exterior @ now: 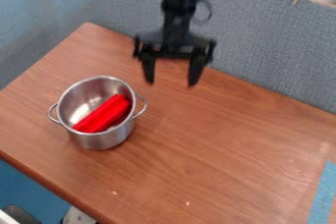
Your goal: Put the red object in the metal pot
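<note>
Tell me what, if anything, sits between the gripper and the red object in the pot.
Nothing visible does. The gripper hangs open and empty over bare wooden table, up and to the right of the metal pot in the picture. The red object already lies inside the pot, uncovered from above.

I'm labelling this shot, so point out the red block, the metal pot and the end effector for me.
red block (102, 116), camera view, on the middle of its top face inside the pot.
metal pot (109, 138), camera view, on its front outer wall.
end effector (172, 71), camera view, midway between its open fingertips.
</note>
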You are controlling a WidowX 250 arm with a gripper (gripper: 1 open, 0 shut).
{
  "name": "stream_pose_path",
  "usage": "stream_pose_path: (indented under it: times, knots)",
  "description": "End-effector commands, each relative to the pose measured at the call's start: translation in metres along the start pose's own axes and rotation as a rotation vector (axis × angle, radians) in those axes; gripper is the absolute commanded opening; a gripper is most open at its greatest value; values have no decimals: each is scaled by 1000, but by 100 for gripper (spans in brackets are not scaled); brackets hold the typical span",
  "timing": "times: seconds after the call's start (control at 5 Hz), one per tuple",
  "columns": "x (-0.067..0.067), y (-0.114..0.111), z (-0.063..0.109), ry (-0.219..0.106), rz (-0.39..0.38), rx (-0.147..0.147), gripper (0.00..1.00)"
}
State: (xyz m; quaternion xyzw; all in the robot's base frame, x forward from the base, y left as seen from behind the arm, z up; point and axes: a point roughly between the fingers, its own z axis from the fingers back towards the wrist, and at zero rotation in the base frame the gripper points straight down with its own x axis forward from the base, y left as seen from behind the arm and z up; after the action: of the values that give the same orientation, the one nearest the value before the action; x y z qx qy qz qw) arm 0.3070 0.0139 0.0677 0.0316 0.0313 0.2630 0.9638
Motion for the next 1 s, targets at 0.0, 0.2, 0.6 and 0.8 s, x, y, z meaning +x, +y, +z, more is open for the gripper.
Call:
stream_pose_path:
  times: [0.0,0.2,0.6,0.8]
  knots:
    - [5,4,-7,-31,43,-9,100]
    - [-18,-4,42,-22,59,-13,100]
    - [-49,-24,83,-31,55,-32,100]
    - [-44,-15,51,-42,-112,9,100]
